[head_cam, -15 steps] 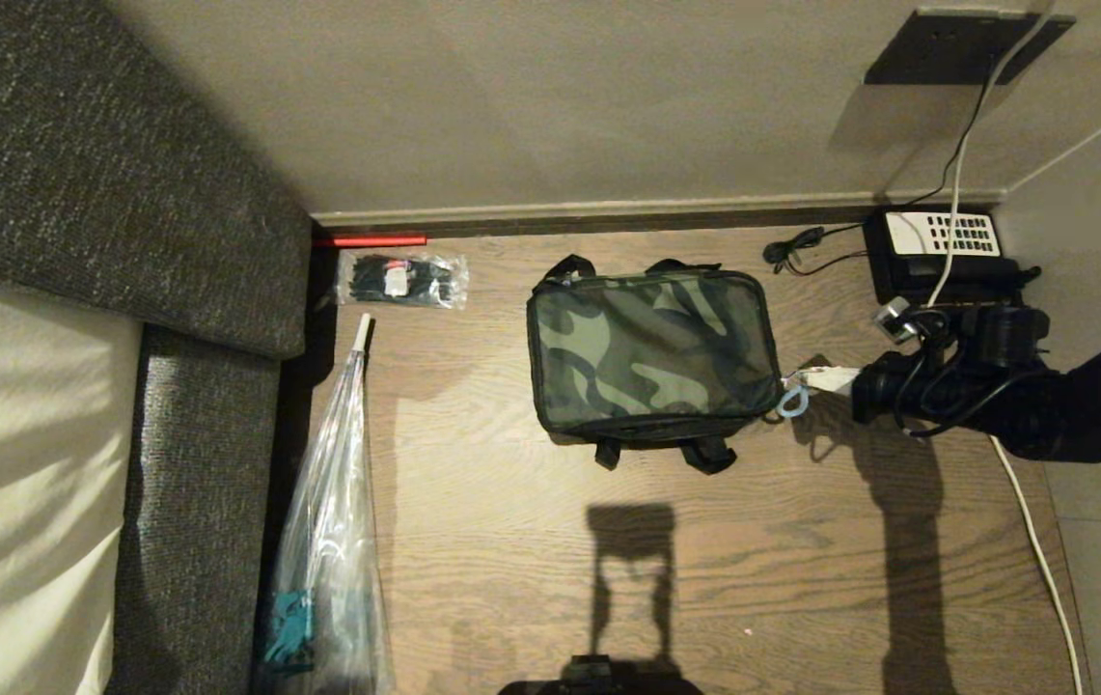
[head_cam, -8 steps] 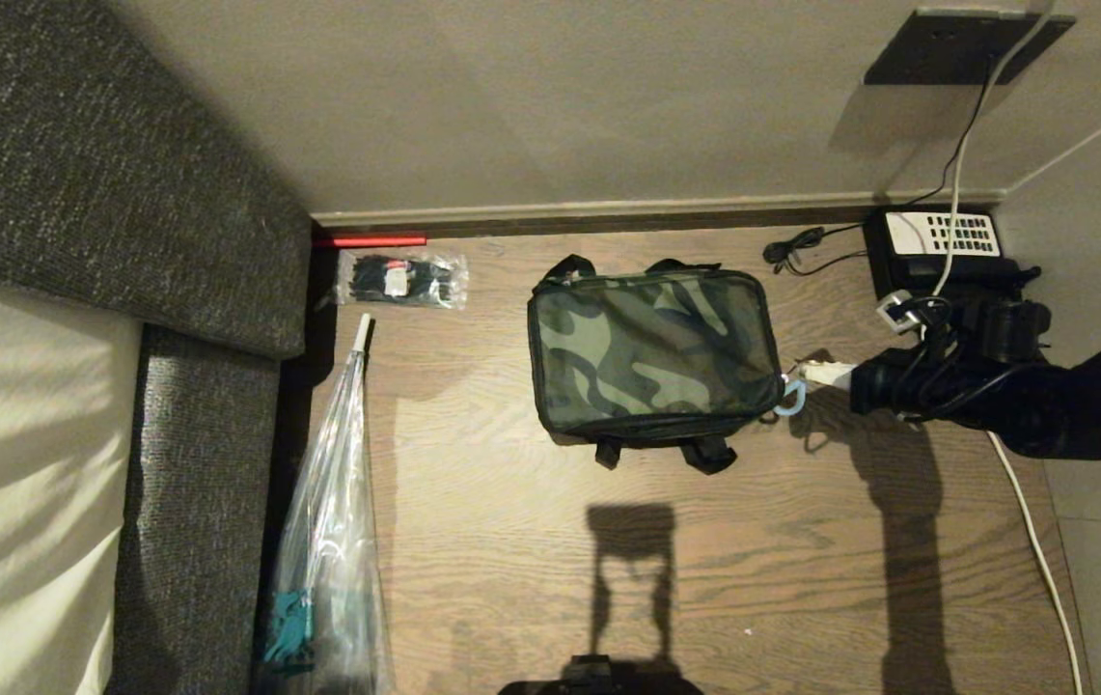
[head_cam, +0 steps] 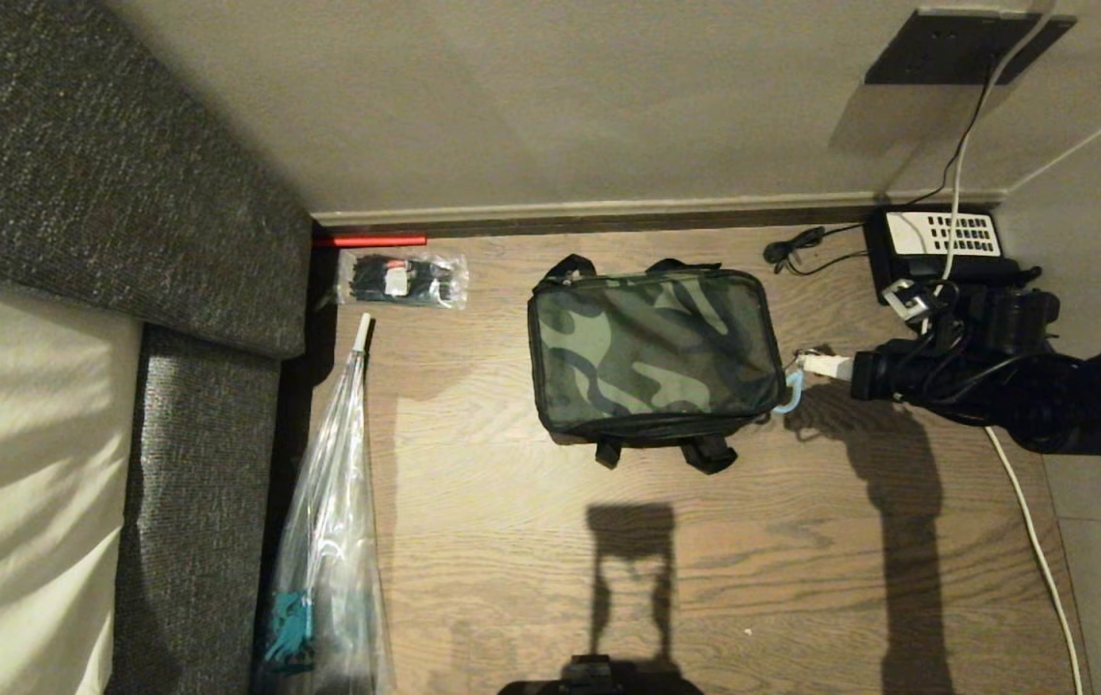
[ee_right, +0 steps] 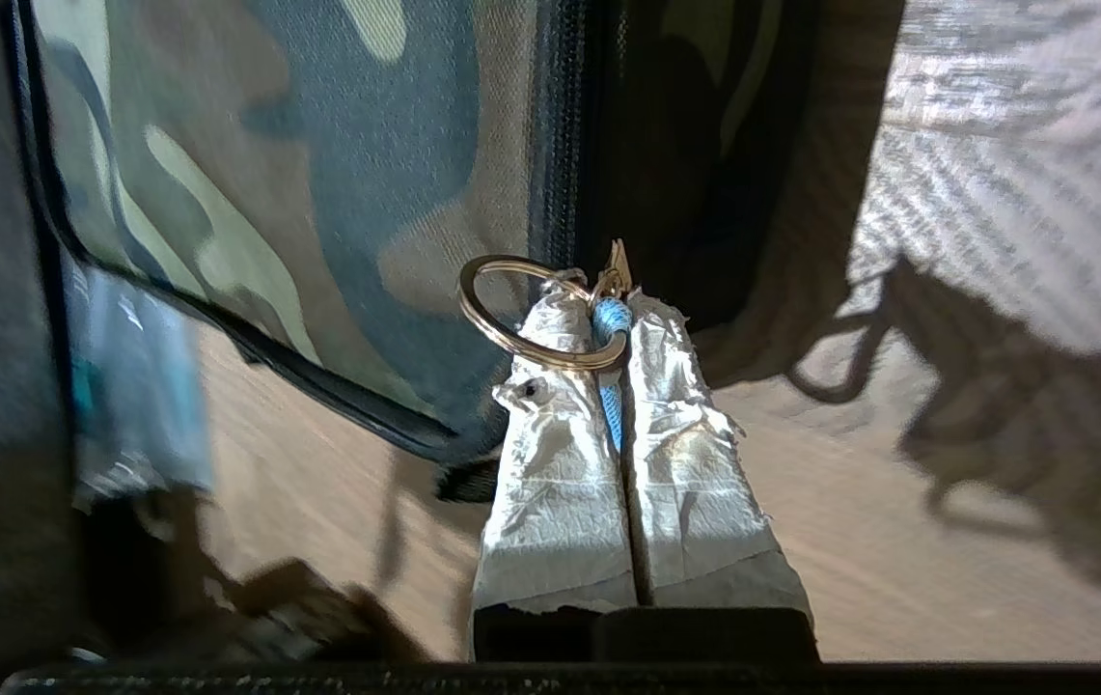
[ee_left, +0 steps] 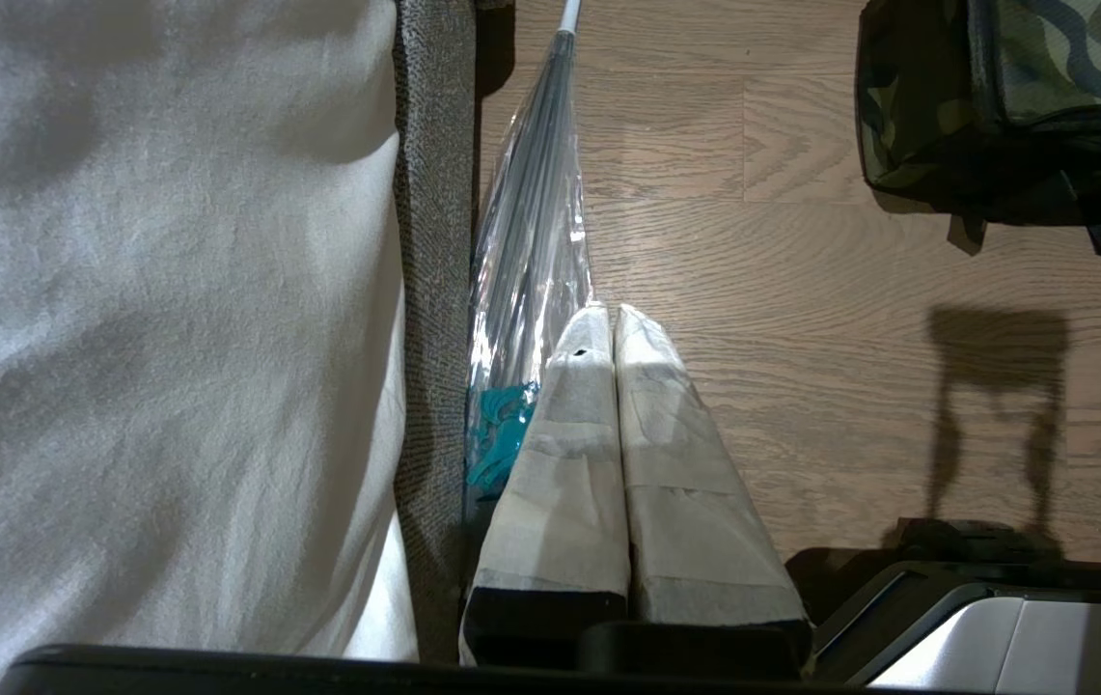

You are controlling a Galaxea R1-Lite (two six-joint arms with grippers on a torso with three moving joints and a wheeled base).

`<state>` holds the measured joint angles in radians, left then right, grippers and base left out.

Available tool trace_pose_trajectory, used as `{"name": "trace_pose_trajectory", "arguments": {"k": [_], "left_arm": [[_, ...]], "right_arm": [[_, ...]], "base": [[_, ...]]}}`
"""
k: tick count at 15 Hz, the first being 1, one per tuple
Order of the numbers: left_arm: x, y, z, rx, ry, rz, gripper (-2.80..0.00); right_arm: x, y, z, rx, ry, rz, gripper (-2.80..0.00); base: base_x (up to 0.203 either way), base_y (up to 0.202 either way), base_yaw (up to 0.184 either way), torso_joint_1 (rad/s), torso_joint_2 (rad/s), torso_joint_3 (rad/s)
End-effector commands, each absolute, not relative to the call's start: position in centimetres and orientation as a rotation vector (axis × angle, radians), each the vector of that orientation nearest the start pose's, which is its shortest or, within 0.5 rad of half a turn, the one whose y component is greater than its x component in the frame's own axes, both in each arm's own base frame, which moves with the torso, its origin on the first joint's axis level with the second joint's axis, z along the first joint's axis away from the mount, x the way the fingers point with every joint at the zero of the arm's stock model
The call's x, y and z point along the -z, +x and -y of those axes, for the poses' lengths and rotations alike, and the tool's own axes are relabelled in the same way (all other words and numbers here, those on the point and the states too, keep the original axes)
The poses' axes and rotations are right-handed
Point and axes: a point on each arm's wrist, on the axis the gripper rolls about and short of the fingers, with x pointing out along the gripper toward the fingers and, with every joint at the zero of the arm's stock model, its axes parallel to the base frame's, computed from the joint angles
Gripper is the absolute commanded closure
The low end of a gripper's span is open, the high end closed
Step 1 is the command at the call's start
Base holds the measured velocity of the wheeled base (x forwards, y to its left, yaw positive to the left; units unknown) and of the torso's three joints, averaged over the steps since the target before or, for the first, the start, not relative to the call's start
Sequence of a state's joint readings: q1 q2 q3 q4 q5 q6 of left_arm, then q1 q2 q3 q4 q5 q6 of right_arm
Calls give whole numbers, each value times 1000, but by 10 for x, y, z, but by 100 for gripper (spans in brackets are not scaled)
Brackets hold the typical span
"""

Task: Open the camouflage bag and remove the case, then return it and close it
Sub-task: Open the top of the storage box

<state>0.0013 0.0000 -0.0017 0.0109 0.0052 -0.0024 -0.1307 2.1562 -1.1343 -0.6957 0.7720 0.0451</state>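
Observation:
The camouflage bag (head_cam: pixel 651 352) lies zipped shut on the wooden floor, straps sticking out at its near and far sides. Its light blue zipper pull (head_cam: pixel 791 394) hangs at the right near corner. My right gripper (head_cam: pixel 815 365) reaches in from the right and is shut on that blue pull (ee_right: pixel 611 319), beside a brass ring (ee_right: pixel 511 333) and the zipper line of the bag (ee_right: pixel 318 193). The case is hidden. My left gripper (ee_left: pixel 605 314) is parked low by the bed edge, shut and empty; a corner of the bag (ee_left: pixel 1023 87) shows beyond it.
A black telephone (head_cam: pixel 941 241) with cables sits at the wall right of the bag. A white cable (head_cam: pixel 1032 521) runs down the right side. A bagged umbrella (head_cam: pixel 333 541) and a plastic packet (head_cam: pixel 402 278) lie left, beside the grey bed frame (head_cam: pixel 203 483).
My right gripper has crept slightly toward the wall along the bag's right edge, the wrist rolling, still shut on the blue pull. The bag has not moved.

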Motion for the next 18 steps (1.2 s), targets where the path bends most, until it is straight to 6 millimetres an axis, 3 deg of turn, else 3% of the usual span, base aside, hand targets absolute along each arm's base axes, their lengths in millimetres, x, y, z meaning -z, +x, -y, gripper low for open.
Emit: {"name": "trace_pose_trajectory", "arguments": {"k": [1,18], "left_arm": [[-75,-23,0,-6,-3,-8,0],[-75,-23,0,-8,-3,-8,0]], "right_arm": [[-114,412,35,-632,216,-311,0],[-112,421,22,-620,274,-341,0]], "base": [[0,0,0,0,0,0],[0,0,0,0,0,0]]}}
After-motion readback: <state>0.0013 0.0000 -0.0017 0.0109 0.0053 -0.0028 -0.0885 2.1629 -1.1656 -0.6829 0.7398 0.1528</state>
